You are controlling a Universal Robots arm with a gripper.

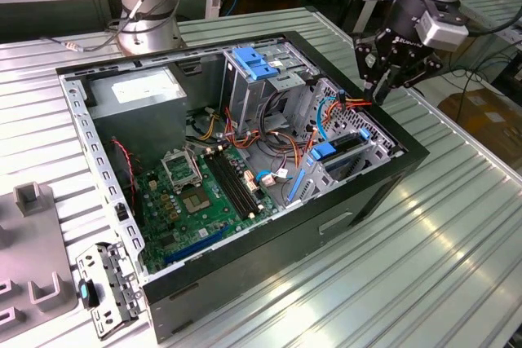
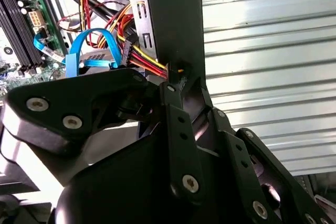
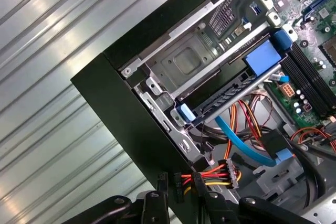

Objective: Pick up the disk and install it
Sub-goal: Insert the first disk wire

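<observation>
The arm reaches down from the exterior view's right, wrist upright, its black gripper (image 1: 383,87) at the rim of the open black computer case (image 1: 269,275). The fingers (image 3: 203,192) are part open around a small black plug with red and yellow wires (image 3: 180,181). The dark flat disk with blue carrier rails (image 3: 231,95) sits in the metal drive cage (image 3: 184,64) just beside, with a blue ribbon cable (image 3: 236,142) looping between. The ribbed metal table (image 1: 424,283) lies open beyond the case wall.
</observation>
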